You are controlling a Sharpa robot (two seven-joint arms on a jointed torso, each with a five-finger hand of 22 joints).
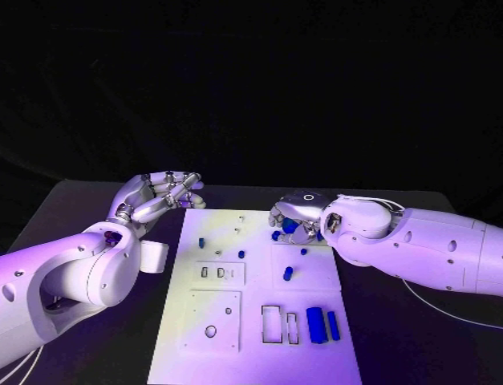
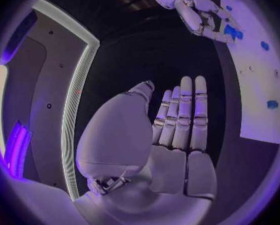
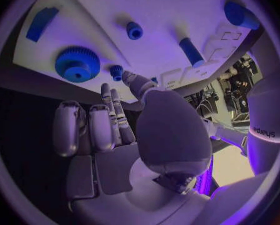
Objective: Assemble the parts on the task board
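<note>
The blue gear (image 3: 77,64) lies flat on the white board (image 1: 251,337), near the far edge, under the right hand (image 1: 295,215), whose fingers (image 3: 112,112) hang apart, holding nothing. It looks light, stiff and slippery (best pinched by its toothed rim). The left hand (image 1: 159,196) hovers off the board over the table (image 1: 78,200), fingers straight, together, empty.

Black table (image 1: 75,202): matte top, its far edge running across under a black backdrop (image 1: 251,80) that closes off everything behind it. A thin white cable (image 1: 450,310) lies on the table's right side, curving toward the right edge. A second thin white cable (image 1: 18,367) loops at the lower left corner.
</note>
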